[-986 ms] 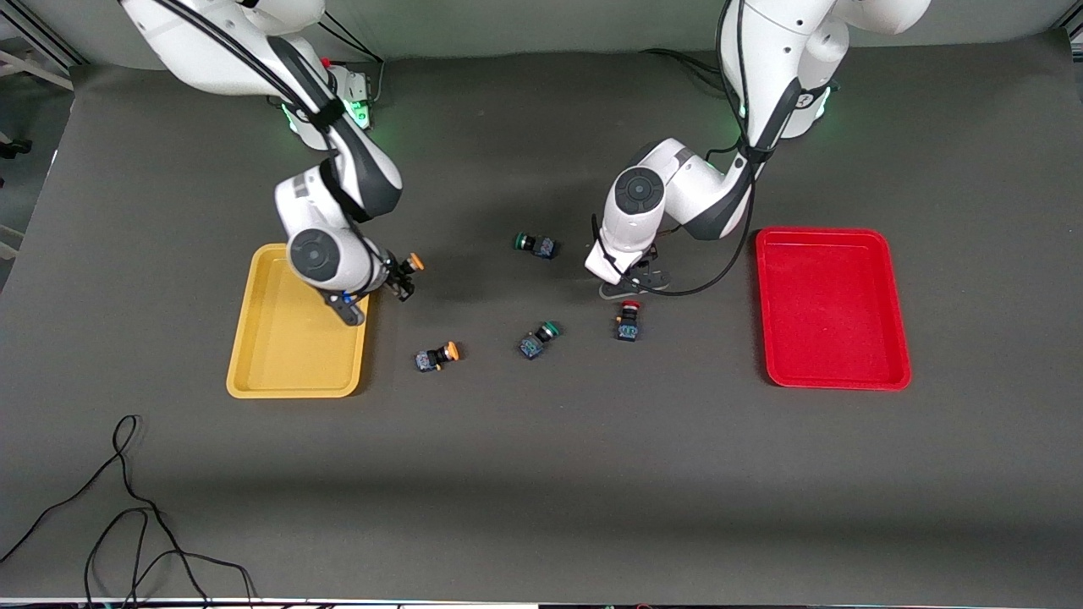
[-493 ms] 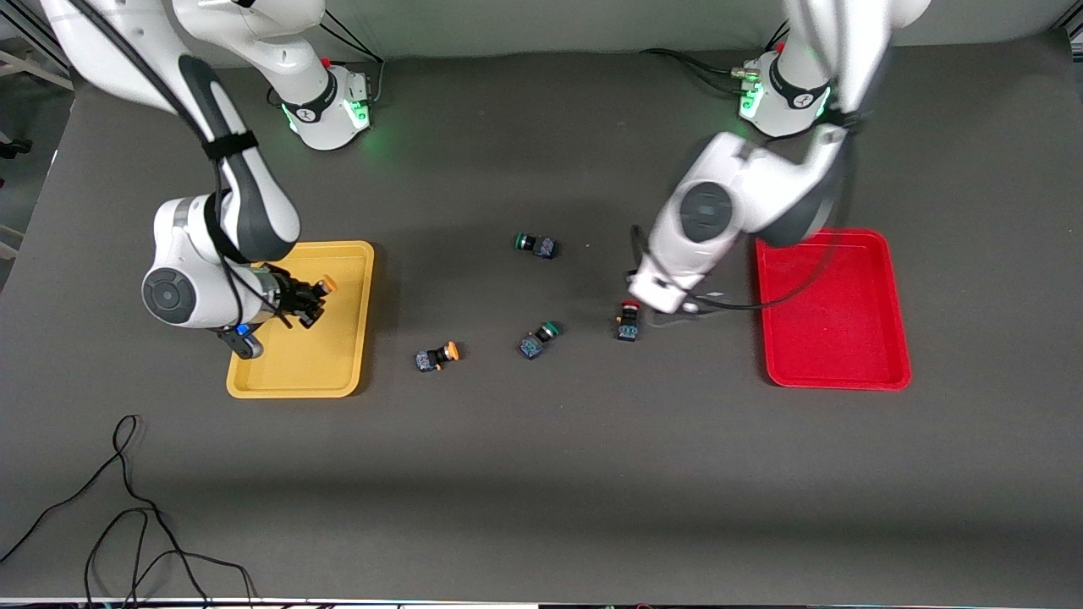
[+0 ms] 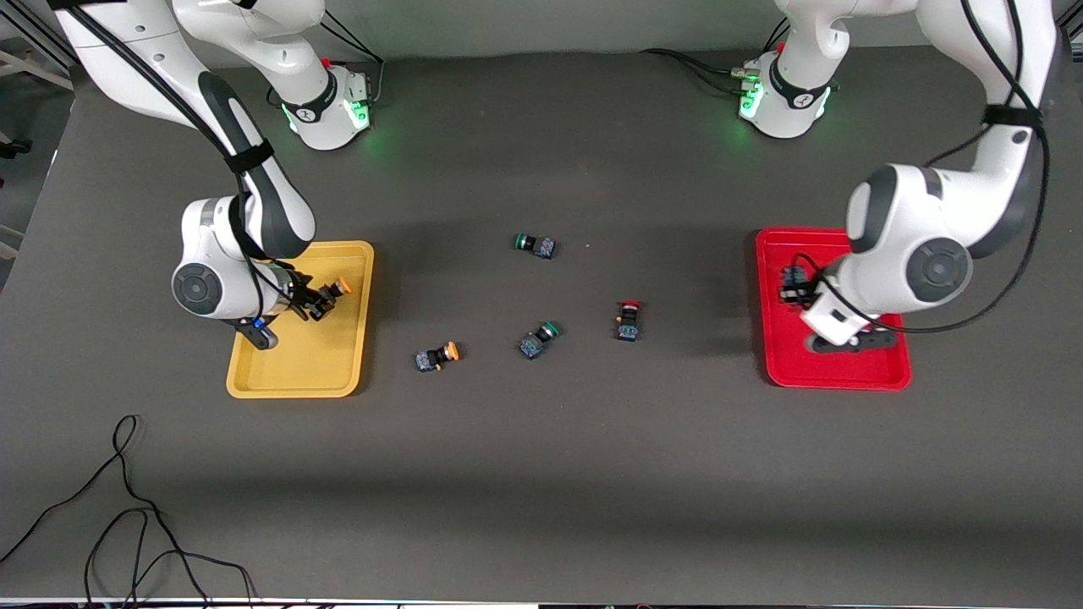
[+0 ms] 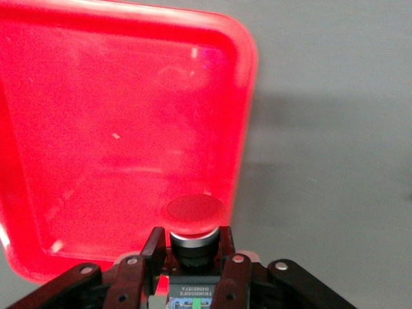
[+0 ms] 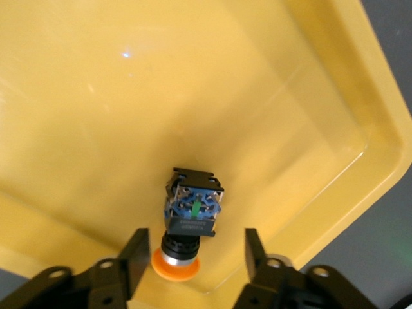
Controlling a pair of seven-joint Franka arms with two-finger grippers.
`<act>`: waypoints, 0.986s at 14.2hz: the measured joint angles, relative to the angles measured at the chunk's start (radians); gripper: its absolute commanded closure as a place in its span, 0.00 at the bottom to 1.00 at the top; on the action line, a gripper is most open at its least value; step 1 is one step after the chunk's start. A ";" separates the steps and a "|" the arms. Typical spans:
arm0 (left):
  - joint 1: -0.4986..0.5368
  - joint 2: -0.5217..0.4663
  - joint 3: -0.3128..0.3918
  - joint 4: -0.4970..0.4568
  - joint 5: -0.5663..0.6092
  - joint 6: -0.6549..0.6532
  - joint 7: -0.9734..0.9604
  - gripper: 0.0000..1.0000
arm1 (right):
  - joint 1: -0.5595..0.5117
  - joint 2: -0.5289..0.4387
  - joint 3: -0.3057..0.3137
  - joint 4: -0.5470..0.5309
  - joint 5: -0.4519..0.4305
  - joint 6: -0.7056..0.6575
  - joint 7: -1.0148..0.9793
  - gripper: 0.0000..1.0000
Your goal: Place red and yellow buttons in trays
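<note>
Over the yellow tray, at the frame's left, the right end effector stood with fingers apart, a yellow-capped button free between them. At the frame's right, the left end effector hung over the red tray, clamped on a red-capped button. Mid-frame on the tabletop lay another yellow-capped button and another red-capped button.
</note>
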 measured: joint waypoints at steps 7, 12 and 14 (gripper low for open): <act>0.008 0.152 -0.013 -0.017 0.062 0.144 0.014 0.01 | 0.017 0.001 0.128 0.307 0.032 -0.132 0.124 0.00; 0.006 0.071 -0.019 0.102 0.055 -0.044 0.002 0.01 | 0.057 0.251 0.251 0.527 0.032 -0.045 0.418 0.00; -0.007 0.049 -0.038 0.122 0.031 -0.051 -0.064 0.01 | 0.072 0.333 0.251 0.543 0.030 0.030 0.455 0.00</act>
